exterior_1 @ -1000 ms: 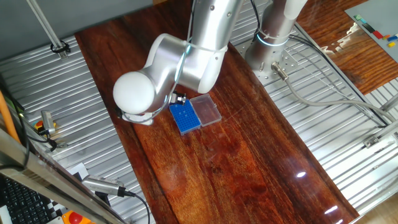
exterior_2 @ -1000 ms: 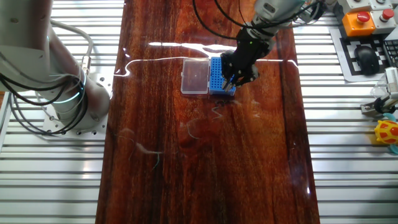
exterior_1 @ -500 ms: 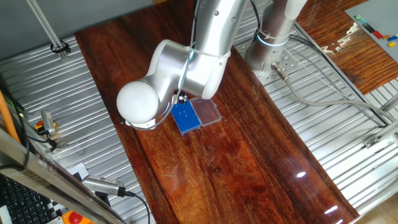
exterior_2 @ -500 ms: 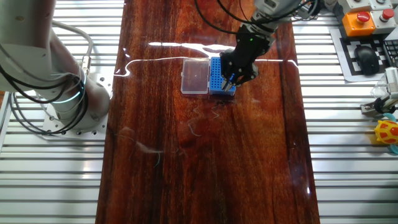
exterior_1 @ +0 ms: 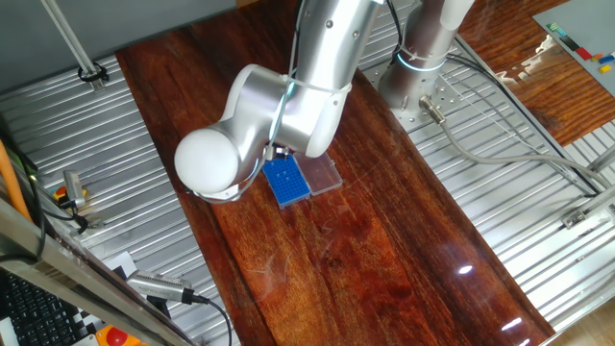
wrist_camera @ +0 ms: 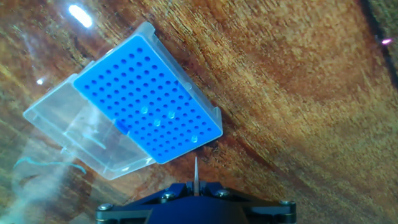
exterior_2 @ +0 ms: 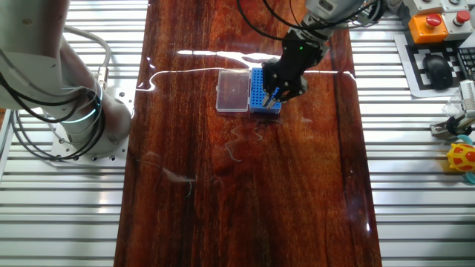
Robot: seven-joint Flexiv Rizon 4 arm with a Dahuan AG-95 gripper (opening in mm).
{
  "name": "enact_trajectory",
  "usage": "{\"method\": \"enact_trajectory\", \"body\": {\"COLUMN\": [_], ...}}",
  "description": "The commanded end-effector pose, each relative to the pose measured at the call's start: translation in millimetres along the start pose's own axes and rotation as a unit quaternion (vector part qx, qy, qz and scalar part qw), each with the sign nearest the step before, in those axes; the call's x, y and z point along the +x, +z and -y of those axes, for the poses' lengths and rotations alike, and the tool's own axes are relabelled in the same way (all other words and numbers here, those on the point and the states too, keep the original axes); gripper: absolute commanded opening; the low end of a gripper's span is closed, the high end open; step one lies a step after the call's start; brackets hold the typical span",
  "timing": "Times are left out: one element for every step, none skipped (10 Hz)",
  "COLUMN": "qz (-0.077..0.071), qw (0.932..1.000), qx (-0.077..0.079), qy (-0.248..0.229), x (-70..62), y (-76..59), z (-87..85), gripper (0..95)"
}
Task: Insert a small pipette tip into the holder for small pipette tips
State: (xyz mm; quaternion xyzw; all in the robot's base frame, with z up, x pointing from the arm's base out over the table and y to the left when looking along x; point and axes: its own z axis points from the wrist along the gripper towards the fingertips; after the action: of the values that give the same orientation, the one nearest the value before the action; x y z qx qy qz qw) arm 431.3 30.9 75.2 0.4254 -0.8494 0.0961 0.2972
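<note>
The holder for small pipette tips (wrist_camera: 149, 99) is a small blue box with a grid of tiny holes, a few holding clear tips, joined to its clear lid (wrist_camera: 81, 140). It lies on the wooden table in both fixed views, blue box (exterior_1: 286, 180) (exterior_2: 258, 90), lid (exterior_1: 321, 173) (exterior_2: 232, 90). My gripper (wrist_camera: 196, 185) is shut on a small pipette tip (wrist_camera: 196, 171) that points at the box's near edge, just off the hole grid. In the fixed views the gripper (exterior_2: 276, 94) hangs right over the blue box; the arm hides part of it.
The wooden table (exterior_2: 245, 185) runs between ribbed metal surfaces. The robot base (exterior_1: 423, 58) stands beside the table's left long side with cables. A keyboard, an orange button box (exterior_2: 438, 26) and a yellow toy (exterior_2: 462, 157) lie off the table's right side.
The arm has shifted slightly over the holder; the gripper stays above the blue box's edge with the tip held. The holder has not moved.
</note>
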Motion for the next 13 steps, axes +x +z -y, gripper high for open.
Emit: {"method": "enact_trajectory", "body": {"qz": [0.002,-0.005,-0.006,-0.004,-0.003,-0.003,-0.004,-0.005,-0.005,-0.006,-0.007,-0.006,-0.005], "qw": [1.0000,0.9998,0.9995,0.9995,0.9997,0.9998,0.9999,0.9999,0.9999,0.9999,0.9999,0.9999,0.9999], "qx": [0.002,0.009,0.010,0.009,0.009,0.008,0.009,0.009,0.009,0.010,0.011,0.011,0.010], "qy": [0.002,0.016,0.029,0.031,0.024,0.019,0.012,0.010,0.006,0.006,0.008,0.007,0.007], "x": [2.2,3.2,3.2,3.2,3.2,3.2,3.4,4.4,5.9,7.0,7.4,7.5,7.4], "y": [2.3,2.6,2.6,2.6,2.6,2.6,3.3,6.3,10.4,13.8,15.2,15.6,15.6], "z": [-2.3,-2.2,-2.2,-2.2,-2.2,-2.2,-2.8,-5.5,-9.1,-12.1,-13.3,-13.6,-13.7], "gripper": [0.0,0.0,0.0,0.0,0.0,0.0,0.0,0.0,0.0,0.0,0.0,0.0,0.0]}}
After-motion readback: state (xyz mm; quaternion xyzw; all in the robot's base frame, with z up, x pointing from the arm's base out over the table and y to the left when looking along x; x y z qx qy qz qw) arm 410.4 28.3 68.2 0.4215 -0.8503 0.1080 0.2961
